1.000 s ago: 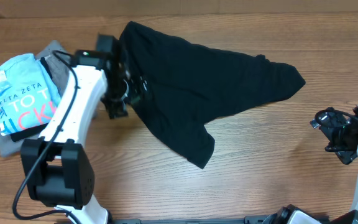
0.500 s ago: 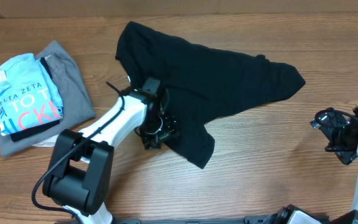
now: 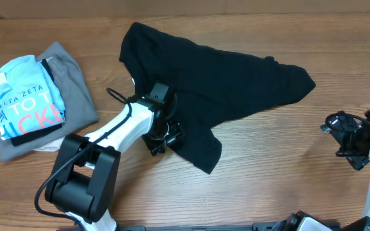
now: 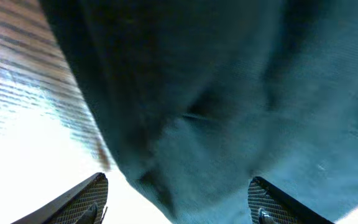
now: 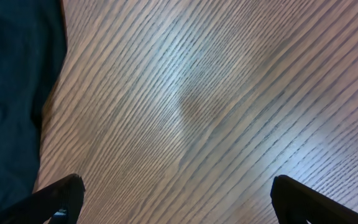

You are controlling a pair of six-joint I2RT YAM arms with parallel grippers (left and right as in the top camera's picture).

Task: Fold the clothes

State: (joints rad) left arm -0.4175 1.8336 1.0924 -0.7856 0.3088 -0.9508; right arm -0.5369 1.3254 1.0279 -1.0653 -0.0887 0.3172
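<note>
The clothes, a plain black T-shirt (image 3: 217,83), lie crumpled and spread across the middle of the wooden table. My left gripper (image 3: 162,136) is down at the shirt's lower left edge. In the left wrist view its jaws (image 4: 179,180) stand apart, with a fold of the dark fabric (image 4: 229,93) reaching between them and bare wood to the left. My right gripper (image 3: 331,122) rests open near the table's right edge, apart from the shirt. Its wrist view shows open jaws (image 5: 179,180) over bare wood, with the shirt's edge (image 5: 11,74) at the left.
A pile of other garments sits at the far left: a light blue lettered shirt (image 3: 24,96) on top of a grey garment (image 3: 72,86). Bare wood (image 3: 275,167) stretches along the front between the two arms.
My left arm swung from the shirt's upper left edge down to its lower left edge, and its jaws narrowed a little. The right arm has not moved.
</note>
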